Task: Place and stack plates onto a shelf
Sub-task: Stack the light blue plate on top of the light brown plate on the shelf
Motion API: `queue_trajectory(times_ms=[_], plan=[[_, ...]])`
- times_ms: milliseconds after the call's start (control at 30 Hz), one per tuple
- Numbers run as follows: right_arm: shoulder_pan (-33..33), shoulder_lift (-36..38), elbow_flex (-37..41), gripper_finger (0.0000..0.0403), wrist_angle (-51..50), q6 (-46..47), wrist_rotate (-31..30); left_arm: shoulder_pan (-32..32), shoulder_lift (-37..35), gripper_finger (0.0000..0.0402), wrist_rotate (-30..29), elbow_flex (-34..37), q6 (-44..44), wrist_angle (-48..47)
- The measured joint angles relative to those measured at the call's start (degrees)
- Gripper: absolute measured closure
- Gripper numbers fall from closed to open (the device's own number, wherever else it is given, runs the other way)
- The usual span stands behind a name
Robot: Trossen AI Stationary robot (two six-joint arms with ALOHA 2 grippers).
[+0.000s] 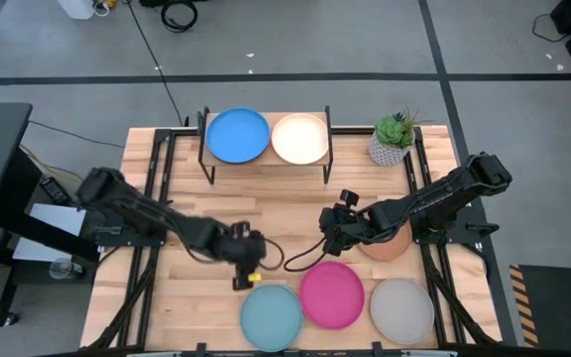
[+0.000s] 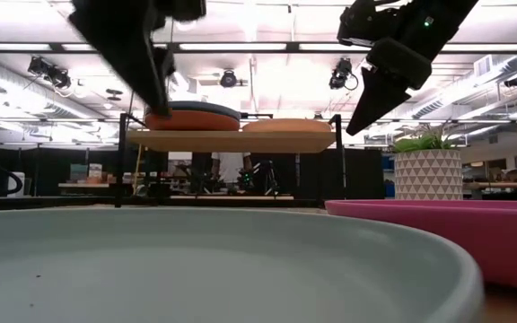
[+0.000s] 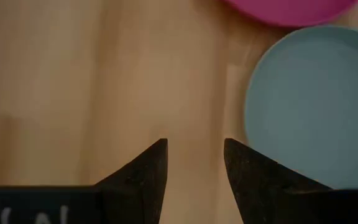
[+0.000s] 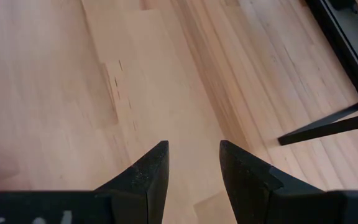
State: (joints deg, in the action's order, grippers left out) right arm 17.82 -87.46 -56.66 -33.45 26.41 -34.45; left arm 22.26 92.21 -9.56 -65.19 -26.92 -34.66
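Observation:
The shelf stands at the table's far side. On it sit a blue plate and a peach plate; the low view shows an orange plate under the blue one. Light teal, pink and grey plates lie flat along the near edge. A brown plate lies partly under the right arm. No dark teal plate shows. My left gripper hangs open and empty over bare wood beside the light teal plate. My right gripper is open and empty over bare wood, in front of the shelf.
A potted plant in a white pot stands right of the shelf. A black shelf leg shows ahead of the right gripper. Black cables trail between the two grippers. Bare wood lies between the shelf and the near row of plates.

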Motion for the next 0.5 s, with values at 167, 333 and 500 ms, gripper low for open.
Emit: queue_trajectory(times_ms=[167, 333, 500], plan=[[0.15, -0.02, 0.00, 0.0254, 0.20, -0.48, -0.01, 3.03, 8.23, 0.0237, 2.18, -0.17, -10.25, 3.46], [0.22, -0.02, -0.01, 0.0254, 0.41, -0.85, -0.01, 3.97, 12.78, 0.0237, 5.17, -2.05, -13.26, 6.26], [0.47, -0.02, 0.00, 0.0254, 0.39, -0.91, -0.01, 4.37, 13.24, 0.0238, 4.87, -2.84, -14.45, 6.68]])
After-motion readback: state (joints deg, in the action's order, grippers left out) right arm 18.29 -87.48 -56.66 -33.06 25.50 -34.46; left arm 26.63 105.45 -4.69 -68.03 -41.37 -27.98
